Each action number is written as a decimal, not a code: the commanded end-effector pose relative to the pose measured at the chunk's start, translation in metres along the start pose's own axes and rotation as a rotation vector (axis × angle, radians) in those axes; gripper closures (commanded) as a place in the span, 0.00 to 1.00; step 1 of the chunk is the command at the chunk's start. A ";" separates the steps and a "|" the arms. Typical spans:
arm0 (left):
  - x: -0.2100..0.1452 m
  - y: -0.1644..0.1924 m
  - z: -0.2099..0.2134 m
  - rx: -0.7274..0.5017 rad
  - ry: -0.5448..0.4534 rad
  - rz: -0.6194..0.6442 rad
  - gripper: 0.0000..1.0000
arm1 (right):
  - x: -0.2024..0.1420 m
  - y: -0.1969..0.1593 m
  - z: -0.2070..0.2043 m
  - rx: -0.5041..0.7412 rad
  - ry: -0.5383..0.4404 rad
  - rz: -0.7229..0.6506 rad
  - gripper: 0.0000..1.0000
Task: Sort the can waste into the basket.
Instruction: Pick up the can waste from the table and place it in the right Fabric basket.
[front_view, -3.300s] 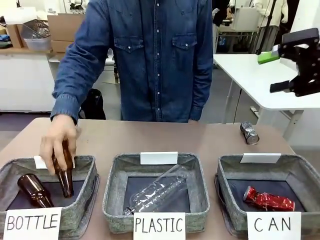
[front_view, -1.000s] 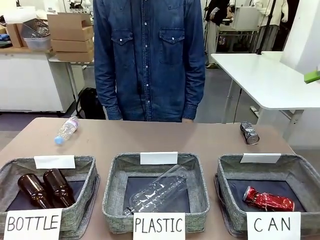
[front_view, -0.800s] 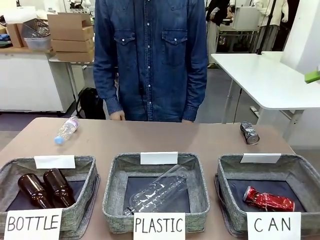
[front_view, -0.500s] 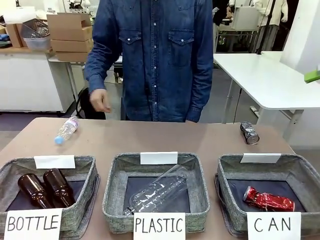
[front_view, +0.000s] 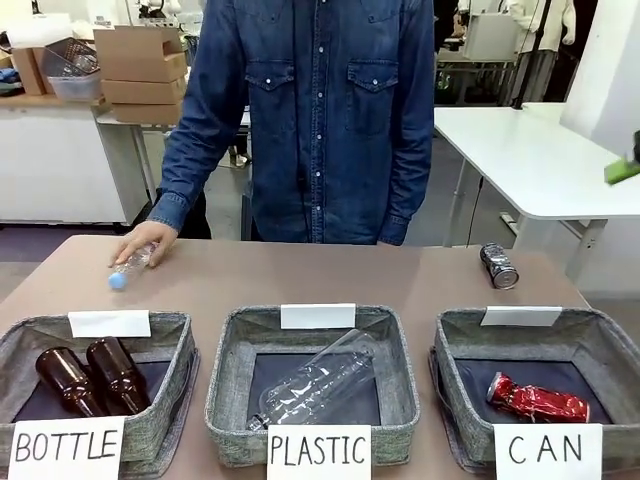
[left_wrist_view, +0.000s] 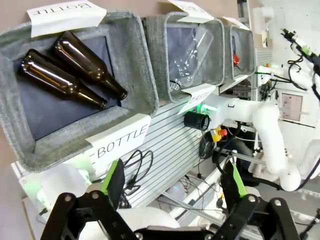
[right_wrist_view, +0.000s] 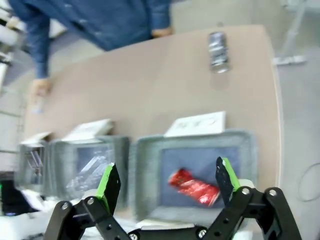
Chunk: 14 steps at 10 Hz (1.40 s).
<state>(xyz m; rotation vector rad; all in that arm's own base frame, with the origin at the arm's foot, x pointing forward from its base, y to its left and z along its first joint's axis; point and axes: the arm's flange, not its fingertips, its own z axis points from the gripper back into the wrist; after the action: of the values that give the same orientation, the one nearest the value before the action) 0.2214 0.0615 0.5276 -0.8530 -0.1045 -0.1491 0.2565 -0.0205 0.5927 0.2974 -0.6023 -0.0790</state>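
Three grey woven baskets are lined along the near edge of a brown table (front_view: 330, 285), each fronted by a white hand-lettered sign reading "BOTTLE", "PLASTIC" or "CAN". A crushed red can (front_view: 537, 401) is seen lying inside the CAN basket (front_view: 610, 345); its white lettering cannot be read. A dark can (front_view: 498, 266) is left on its side on the bare table, just beyond that basket's far rim. Two brown bottles (front_view: 68, 382) are laid side by side in the BOTTLE basket (front_view: 178, 385), and a clear bottle (front_view: 315, 385) is propped aslant in the PLASTIC basket (front_view: 222, 385).

Half a second earlier, the hand of the person in the denim shirt was raised clear of the table. Now the hand (front_view: 146, 242) is laid on a small clear bottle (front_view: 122, 272) with a blue cap, at the table's far left. That bottle was not on the table some three seconds earlier, when a brown bottle was being lowered into the BOTTLE basket and the right gripper was seen at upper right. Both cans are unmoved.

The left gripper (left_wrist_view: 174, 179) is shown with jaws spread wide and nothing between them, the baskets in view beyond it. The right gripper (right_wrist_view: 167, 180) is likewise spread wide and empty, high over the CAN basket. A white table (front_view: 520, 170) and stacked cardboard boxes (front_view: 140, 60) are seen behind the person.
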 end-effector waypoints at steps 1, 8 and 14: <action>0.000 -0.002 0.000 0.006 0.005 0.012 0.00 | 0.031 -0.017 -0.094 -0.286 -0.039 0.227 0.00; 0.000 -0.002 0.000 0.006 0.005 0.012 0.00 | 0.055 -0.027 -0.207 -0.235 -0.053 0.236 0.00; 0.000 -0.002 0.000 0.006 0.005 0.012 0.00 | 0.091 -0.035 -0.297 -0.265 0.310 0.074 0.00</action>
<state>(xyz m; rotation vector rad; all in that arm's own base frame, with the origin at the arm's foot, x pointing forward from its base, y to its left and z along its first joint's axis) 0.2216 0.0613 0.5273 -0.8530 -0.1032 -0.1492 0.4700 -0.0013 0.3918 0.0362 -0.3309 -0.0014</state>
